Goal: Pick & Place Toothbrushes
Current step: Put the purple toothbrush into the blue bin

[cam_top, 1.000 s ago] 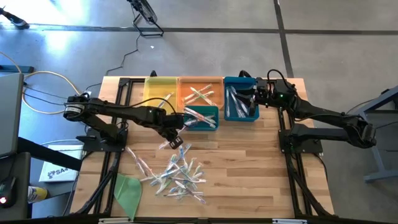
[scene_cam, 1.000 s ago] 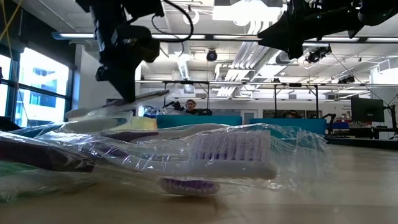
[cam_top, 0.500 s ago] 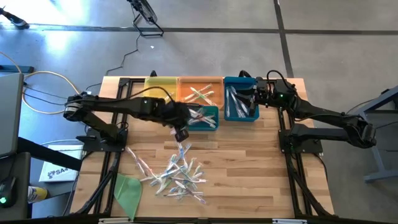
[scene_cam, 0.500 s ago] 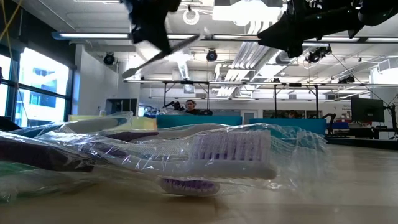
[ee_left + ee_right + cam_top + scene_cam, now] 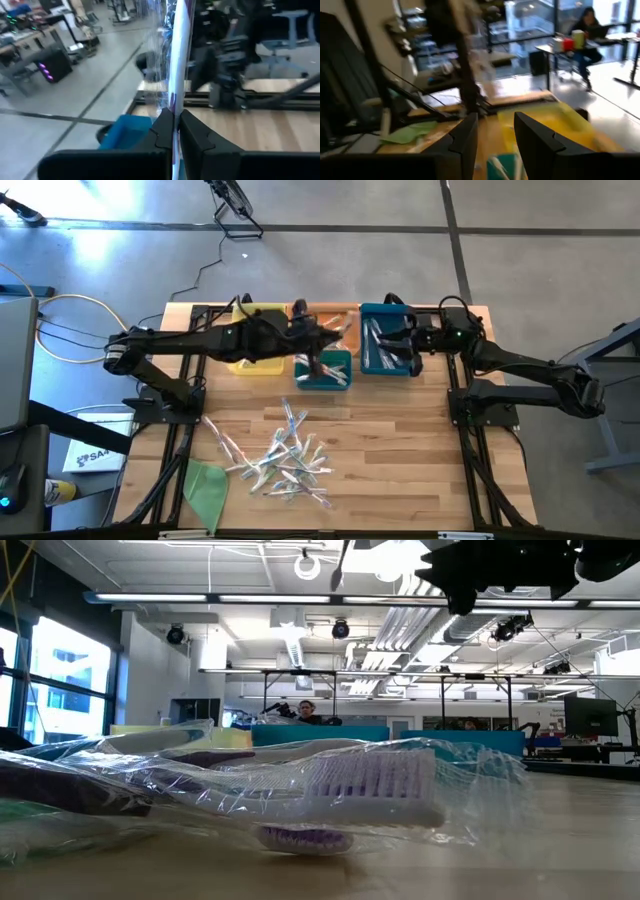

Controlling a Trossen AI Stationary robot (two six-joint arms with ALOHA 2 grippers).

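Several wrapped toothbrushes lie in a loose pile on the wooden table; the low view shows one with purple bristles close up. More toothbrushes lie in the orange bin, the small teal bin and the blue bin. My left gripper reaches over the orange and teal bins and is shut on one clear-wrapped toothbrush. My right gripper is open and hovers over the blue bin's right side. My left gripper pinches a clear-wrapped white and purple toothbrush between its two fingers. The shaft runs on past the fingertips, roughly along them, and its other end is hidden between the fingers. The toothbrush is lifted clear, above the bins.
A yellow bin stands left of the orange one, along the table's far edge. A flat green sheet lies near the table's near left corner. Bare wood lies right of the pile.
My left gripper, shut on the toothbrush, has risen from just above the pile and swung toward the table's far edge and right, ending over the bins. It has gone out of the low view's top. The toothbrush has been lifted clear with it.
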